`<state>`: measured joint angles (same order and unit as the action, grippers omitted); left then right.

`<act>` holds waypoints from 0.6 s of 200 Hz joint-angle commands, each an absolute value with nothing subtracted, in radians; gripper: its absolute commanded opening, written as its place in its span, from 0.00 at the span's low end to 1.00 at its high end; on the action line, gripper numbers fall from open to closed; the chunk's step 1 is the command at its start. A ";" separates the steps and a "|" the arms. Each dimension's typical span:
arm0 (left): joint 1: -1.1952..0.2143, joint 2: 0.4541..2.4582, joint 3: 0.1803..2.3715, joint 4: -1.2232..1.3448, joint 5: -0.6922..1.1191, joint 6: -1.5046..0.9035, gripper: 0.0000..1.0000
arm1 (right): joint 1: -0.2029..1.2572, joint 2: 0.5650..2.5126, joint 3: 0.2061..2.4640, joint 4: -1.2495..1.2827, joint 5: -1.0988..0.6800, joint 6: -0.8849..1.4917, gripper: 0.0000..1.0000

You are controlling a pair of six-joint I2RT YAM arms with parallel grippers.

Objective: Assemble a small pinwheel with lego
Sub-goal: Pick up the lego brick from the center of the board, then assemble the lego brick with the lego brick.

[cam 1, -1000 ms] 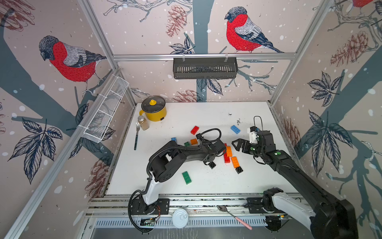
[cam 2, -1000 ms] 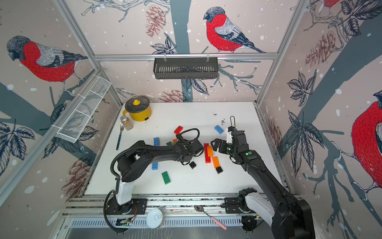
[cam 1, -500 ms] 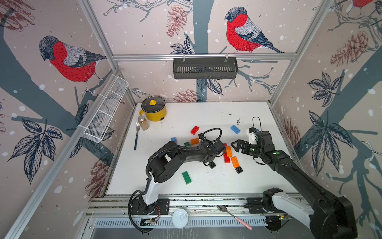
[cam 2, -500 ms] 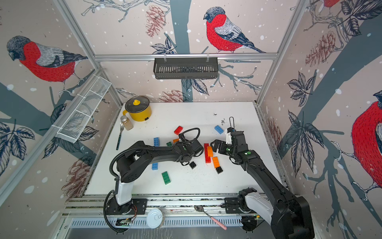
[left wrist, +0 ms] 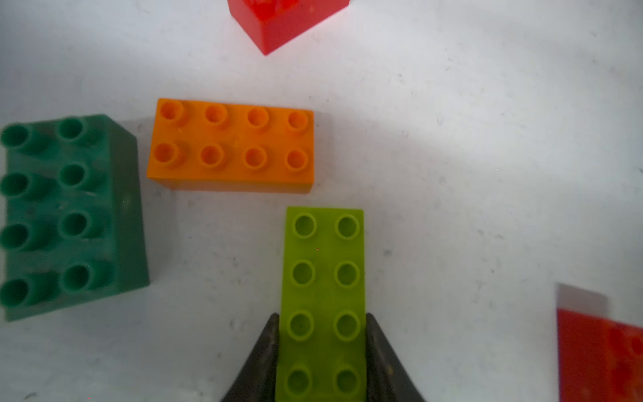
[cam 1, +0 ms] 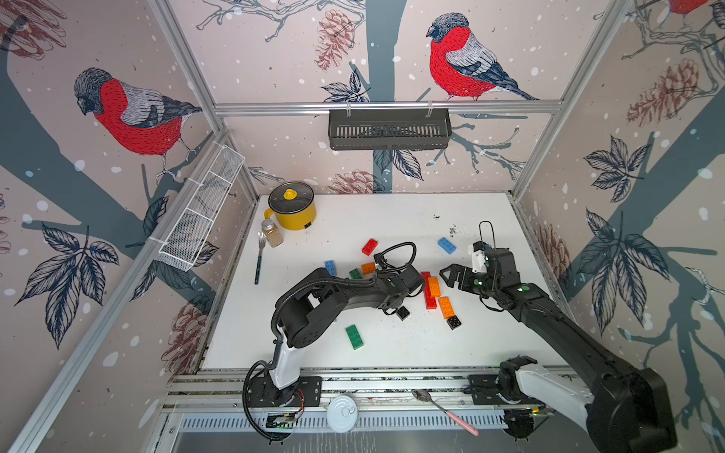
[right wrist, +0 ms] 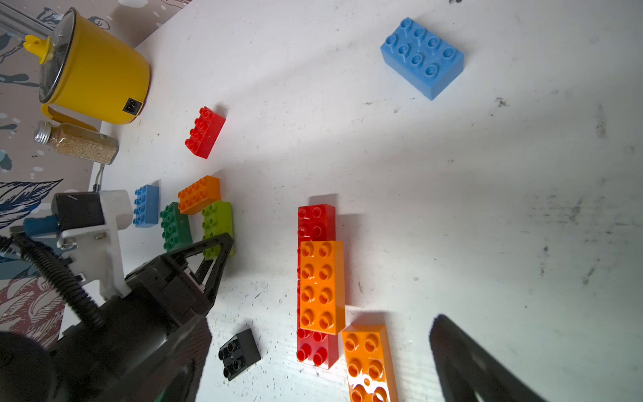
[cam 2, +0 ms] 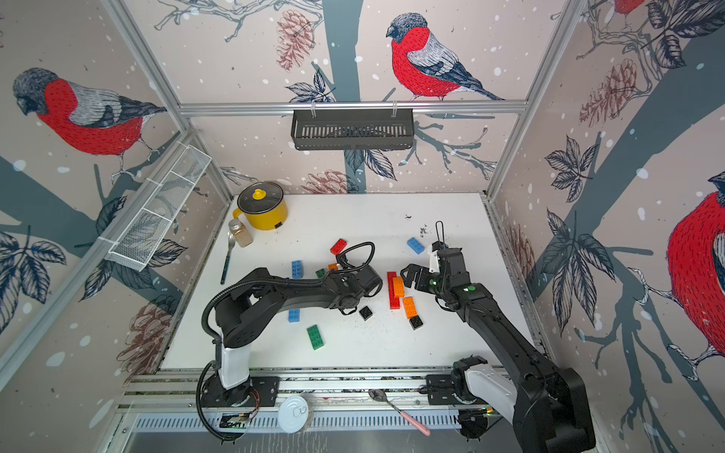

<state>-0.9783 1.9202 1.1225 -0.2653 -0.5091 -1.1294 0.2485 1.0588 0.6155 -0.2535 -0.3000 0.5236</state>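
Closed since a second ago, the left gripper point(left wrist: 322, 316) clamps the lime brick point(left wrist: 325, 264) across its width. Its long axis points straight ahead of the jaws, flat on the table point(left wrist: 487, 174) — the right gripper point(cam 1: 451, 274) gapes, farther off.

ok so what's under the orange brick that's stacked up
The red brick sticks out past both ends of the orange brick. Its middle is covered, so one red piece or two cannot be told.

The left arm point(cam 1: 337, 298) and the right arm point(cam 1: 569, 333) are matt black with white base links point(cam 1: 286, 364), green lights point(cam 1: 520, 289) near the wrists, a ribbed black cable point(right wrist: 59, 278), and the left tool point(left wrist: 322, 316) has dark wedge-shaped fingers point(left wrist: 257, 365).
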 commanded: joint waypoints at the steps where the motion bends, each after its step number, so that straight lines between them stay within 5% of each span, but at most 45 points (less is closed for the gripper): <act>1: -0.982 1.800 1.038 -0.123 -0.425 -0.875 0.27 | 0.219 1.071 0.632 -0.222 -0.308 0.521 0.99; 56: -0.992 1.460 0.774 0.252 -0.051 -0.049 0.17 | 0.211 1.094 0.655 -0.216 -0.294 0.528 0.99; 120: -0.930 1.535 0.847 0.103 0.300 0.476 0.13 | 0.225 1.101 0.644 -0.258 -0.302 0.528 0.99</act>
<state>-0.9627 1.4807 0.7776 0.1661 0.1192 0.2111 0.2157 1.0992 0.6456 -0.2352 -0.2981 0.5278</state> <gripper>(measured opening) 0.348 0.993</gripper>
